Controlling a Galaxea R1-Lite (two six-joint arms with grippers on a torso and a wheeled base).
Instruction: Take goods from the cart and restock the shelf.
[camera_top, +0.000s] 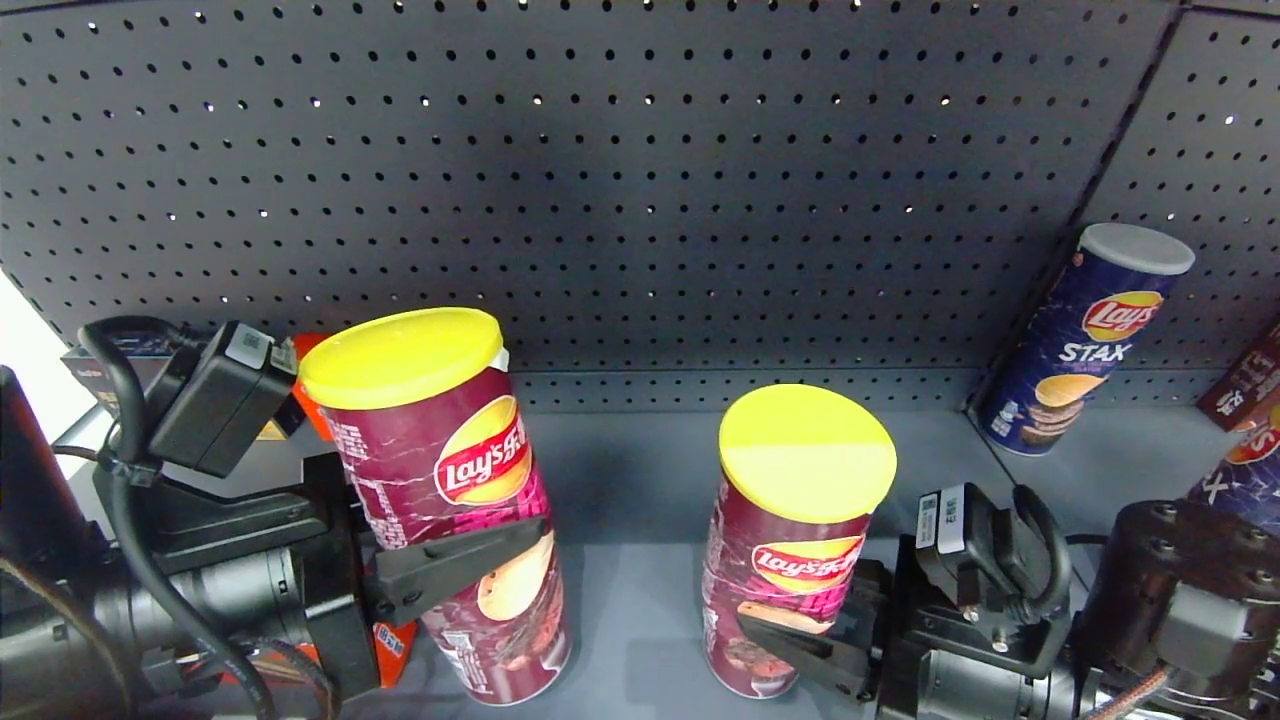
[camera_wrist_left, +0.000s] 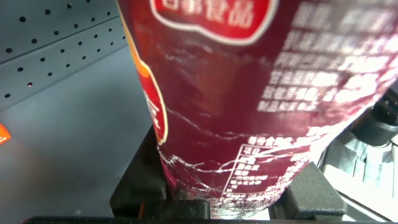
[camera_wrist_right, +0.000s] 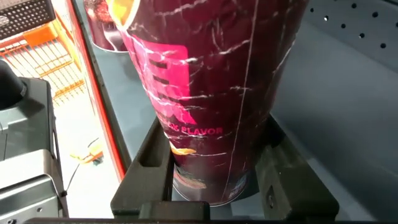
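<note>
The left pincer (camera_top: 478, 575) is gripping the left can (camera_top: 440, 470) around its lower body, fingers pressing on both sides. The right pincer (camera_top: 770, 640) is likewise clasping the right can (camera_top: 790, 560) low down. Both maroon cans are wearing yellow lids (camera_top: 400, 355), contents unseen. The left can is leaning, lid toward the robot's left. The right can is standing near upright on the shelf (camera_top: 620, 490), lid up. The head view is showing a blue can (camera_top: 1075, 350) by the pegboard (camera_top: 600, 200). The right wrist view is taking in an orange cart (camera_wrist_right: 37, 56) beyond the shelf edge.
</note>
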